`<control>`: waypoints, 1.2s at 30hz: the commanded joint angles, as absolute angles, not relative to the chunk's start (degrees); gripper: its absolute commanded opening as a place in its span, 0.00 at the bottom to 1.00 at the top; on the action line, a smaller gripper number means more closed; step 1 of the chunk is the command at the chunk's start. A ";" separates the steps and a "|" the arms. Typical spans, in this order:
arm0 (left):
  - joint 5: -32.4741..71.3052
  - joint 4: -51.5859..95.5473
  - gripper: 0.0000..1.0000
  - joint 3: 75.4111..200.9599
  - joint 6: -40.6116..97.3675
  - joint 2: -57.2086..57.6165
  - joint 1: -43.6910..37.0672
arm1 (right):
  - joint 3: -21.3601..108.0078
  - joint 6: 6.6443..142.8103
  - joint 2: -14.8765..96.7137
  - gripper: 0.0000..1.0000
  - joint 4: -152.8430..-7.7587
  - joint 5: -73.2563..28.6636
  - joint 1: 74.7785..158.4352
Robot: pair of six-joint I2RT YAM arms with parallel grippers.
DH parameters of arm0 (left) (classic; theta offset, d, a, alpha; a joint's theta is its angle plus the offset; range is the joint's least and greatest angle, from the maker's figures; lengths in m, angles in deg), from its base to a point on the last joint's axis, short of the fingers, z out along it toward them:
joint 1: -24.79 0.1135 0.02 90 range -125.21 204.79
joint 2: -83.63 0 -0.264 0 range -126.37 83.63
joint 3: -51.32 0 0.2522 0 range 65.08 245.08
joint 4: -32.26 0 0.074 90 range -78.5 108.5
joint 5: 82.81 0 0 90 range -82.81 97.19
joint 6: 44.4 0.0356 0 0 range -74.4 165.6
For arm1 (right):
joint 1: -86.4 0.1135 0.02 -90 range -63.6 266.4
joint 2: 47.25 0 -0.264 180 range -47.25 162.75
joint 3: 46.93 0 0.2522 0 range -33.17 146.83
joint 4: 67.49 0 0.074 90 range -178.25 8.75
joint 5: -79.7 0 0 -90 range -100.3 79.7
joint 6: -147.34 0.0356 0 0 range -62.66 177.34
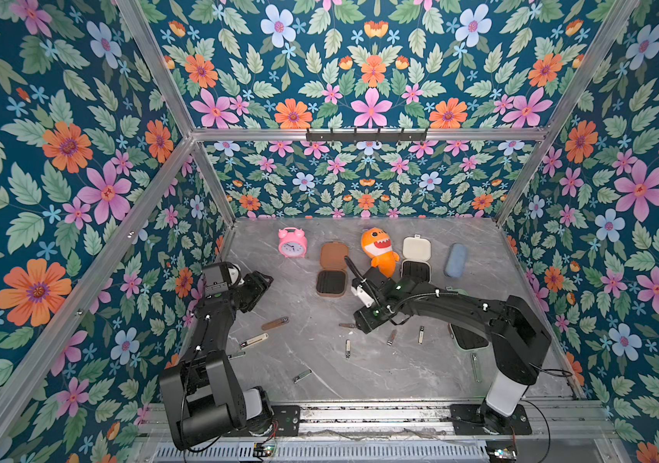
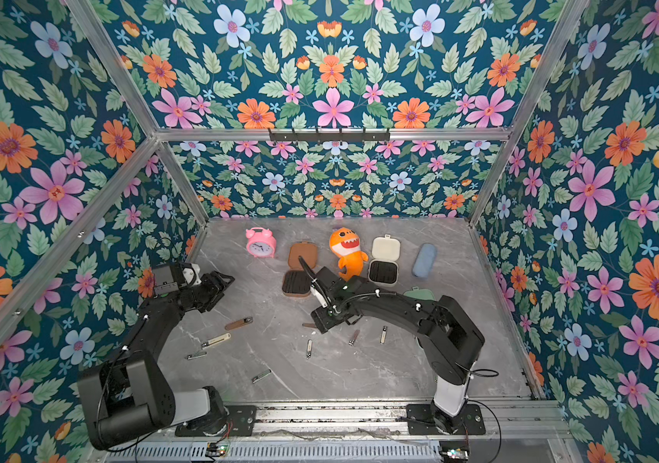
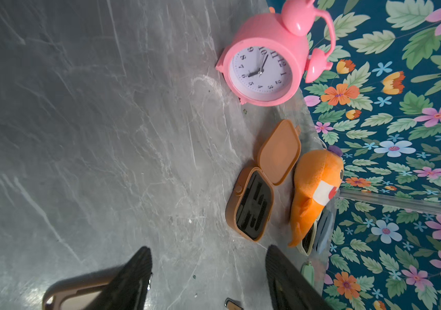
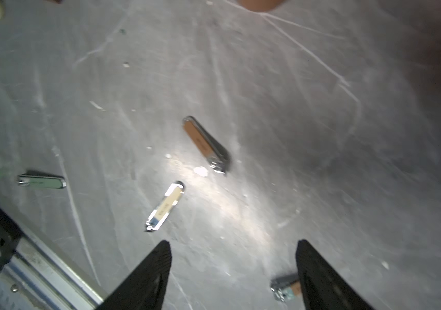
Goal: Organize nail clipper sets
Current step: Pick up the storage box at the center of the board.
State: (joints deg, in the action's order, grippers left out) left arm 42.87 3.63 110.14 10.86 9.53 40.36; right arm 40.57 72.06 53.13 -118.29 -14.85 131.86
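Observation:
The brown case (image 1: pixel 334 256) and the cream case (image 1: pixel 416 247) lie open at the back in both top views, black inserts showing. My right arm covers most of the mint green case (image 1: pixel 456 289). Several slim clippers are scattered over the front of the table, among them a brown one (image 4: pixel 204 143), a cream one (image 4: pixel 164 206) and a green one (image 4: pixel 41 181). My right gripper (image 4: pixel 234 247) hangs open low over the table, with a brown-handled clipper (image 4: pixel 285 291) just beside one finger. My left gripper (image 3: pixel 208 252) is open and empty, left of the brown case (image 3: pixel 231 212).
A pink alarm clock (image 1: pixel 292 242) stands at the back left. An orange shark toy (image 1: pixel 380 250) lies between the brown and cream cases. A blue-grey pouch (image 1: pixel 456 260) lies at the back right. Floral walls close in three sides, and a metal rail (image 1: pixel 360 413) runs along the front.

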 commanded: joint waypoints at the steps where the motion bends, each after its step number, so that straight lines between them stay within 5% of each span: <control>1: 44.87 6.67 0.70 109.24 9.67 10.01 40.17 | 38.25 77.89 49.41 0.69 -125.32 -8.78 124.35; 11: 45.95 10.71 0.69 106.38 8.11 8.75 37.15 | 20.89 84.89 28.14 0.62 -129.34 -11.73 104.24; 36: 45.87 11.91 0.69 106.79 7.28 6.66 32.98 | 15.45 85.18 39.59 0.40 -119.72 -14.56 99.35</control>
State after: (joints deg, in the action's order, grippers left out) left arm 45.80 11.14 106.73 7.01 6.73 33.08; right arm 15.04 85.59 38.79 -120.19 -13.24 99.40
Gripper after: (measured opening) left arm 0.691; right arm 0.420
